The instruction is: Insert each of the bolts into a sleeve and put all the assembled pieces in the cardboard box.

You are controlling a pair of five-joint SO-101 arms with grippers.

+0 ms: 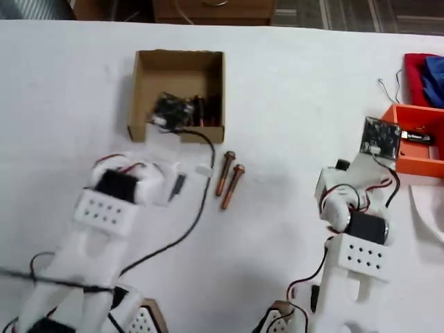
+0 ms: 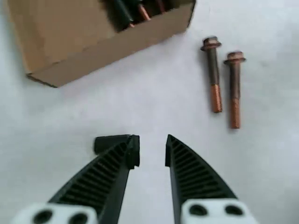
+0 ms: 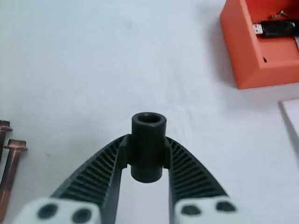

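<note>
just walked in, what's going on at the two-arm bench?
The right gripper is shut on a black cylindrical sleeve, gripped around its middle. The left gripper is open, low over the white table, with a second black sleeve lying by one fingertip. Two copper-coloured flanged bolts lie loose side by side near the brown cardboard box, which already holds some dark assembled pieces.

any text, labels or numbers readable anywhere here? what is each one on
None can be read.
The cardboard box, the bolts, the sleeve in the right claw and the orange tray show no legible print.
Any marking on the black stick in the tray is too blurred to read.
</note>
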